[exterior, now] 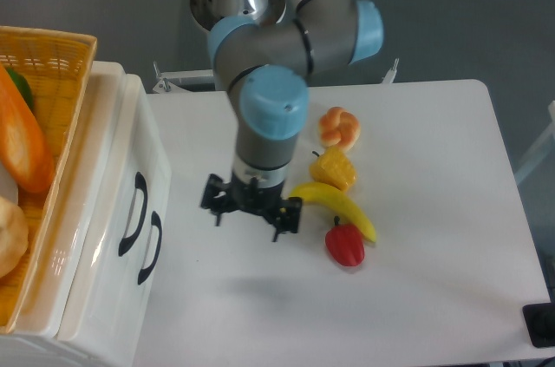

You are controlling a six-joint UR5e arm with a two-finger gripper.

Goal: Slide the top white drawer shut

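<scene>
Gripper [251, 213]: fingers spread apart, nothing between them, over bare tabletop, well apart from cabinet front, just beside banana tip.
Arm [276, 81]: grey links with blue caps, descending from top centre, wrist pointing down at table.
Table [434, 298]: white, bare across lower right part.
Cabinet [104, 298]: white, at left edge, two drawer fronts stacked, seen from above.
Top white drawer [139, 137]: left of gripper, front looks about flush with lower front; black handle [133, 213] visible, untouched.
Lower drawer handle [150, 247]: black, just right of and below upper handle.
Basket [61, 81]: yellow wicker, on cabinet top, holding orange and pale food items.
Banana [334, 204]: yellow, mid-table, right of gripper.
Yellow bell pepper [334, 168]: just above banana.
Red pepper [345, 245]: below banana, touching or nearly so.
Bread roll [339, 127]: orange-pink, top of the row.
Step in hand: judged post-push, drawer appears closed or nearly; gripper clear of front.
Next move: confirm no gap at drawer front; if gap, approach front panel from right, push left, avoid snagging handles; otherwise retreat.
</scene>
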